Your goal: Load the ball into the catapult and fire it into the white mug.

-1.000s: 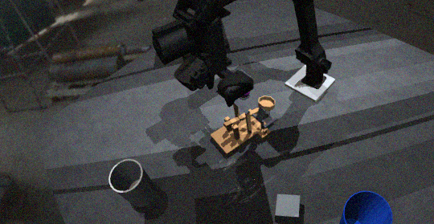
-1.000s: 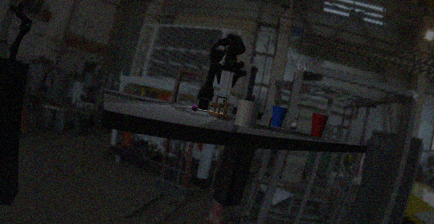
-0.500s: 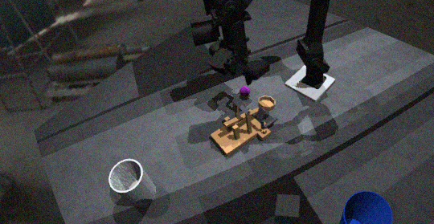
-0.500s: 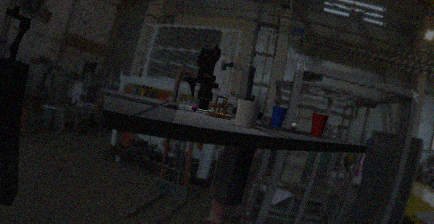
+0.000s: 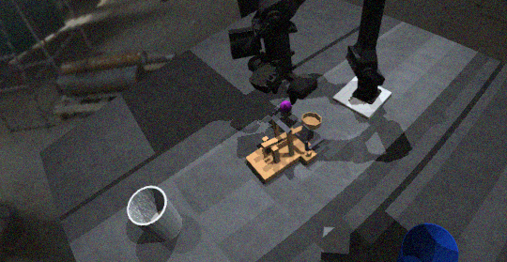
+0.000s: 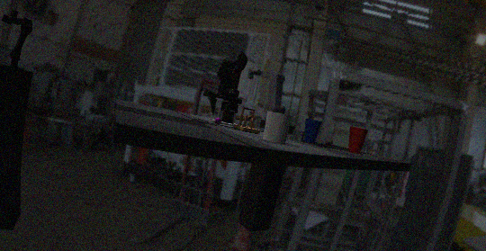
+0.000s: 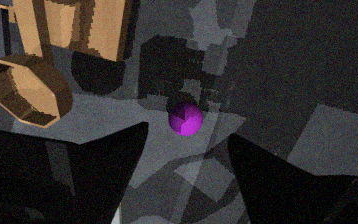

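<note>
A small purple ball [image 5: 285,105] [image 7: 185,119] [image 6: 217,121] lies on the table just behind the wooden catapult [image 5: 282,152] [image 7: 100,25] [image 6: 247,121]. It sits beside the catapult's empty cup [image 5: 311,119] [image 7: 25,92], not in it. My gripper [image 5: 283,89] [image 7: 189,133] is open and hangs just above the ball, with one finger on each side of it and not touching it. The white mug [image 5: 152,211] [image 6: 274,127] stands upright at the near left of the table, well away from the catapult.
The arm's base stands on a white plate [image 5: 361,100] at the back right. A blue cup [image 5: 428,243] [image 6: 311,130] stands at the near right corner. A red cup [image 6: 357,139] stands further along the table edge.
</note>
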Motion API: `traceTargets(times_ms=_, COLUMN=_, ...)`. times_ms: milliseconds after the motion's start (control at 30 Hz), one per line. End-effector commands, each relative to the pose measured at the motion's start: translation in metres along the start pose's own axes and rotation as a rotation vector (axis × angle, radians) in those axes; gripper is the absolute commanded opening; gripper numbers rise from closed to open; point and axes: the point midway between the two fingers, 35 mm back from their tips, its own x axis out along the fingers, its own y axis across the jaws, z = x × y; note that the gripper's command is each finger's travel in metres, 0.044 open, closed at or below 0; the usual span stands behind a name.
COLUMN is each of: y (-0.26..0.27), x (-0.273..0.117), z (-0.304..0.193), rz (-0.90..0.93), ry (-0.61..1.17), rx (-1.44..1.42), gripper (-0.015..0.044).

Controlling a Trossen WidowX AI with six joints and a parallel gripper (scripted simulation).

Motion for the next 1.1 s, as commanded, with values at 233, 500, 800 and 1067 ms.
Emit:
traceTargets(times_ms=233, y=0.001, x=0.019, z=-0.001, rz=0.008, ry=0.004, rx=-0.004, gripper=0.0300)
traceTargets(times_ms=500, y=0.002, x=0.032, z=-0.001, rz=0.008, ry=0.004, rx=-0.004, gripper=0.0300)
traceTargets(times_ms=800, y=0.002, x=0.037, z=-0.001, rz=0.008, ry=0.004, rx=-0.004, gripper=0.0195)
traceTargets(times_ms=1067, y=0.002, x=0.037, z=-0.001, rz=0.008, ry=0.004, rx=-0.004, gripper=0.0122)
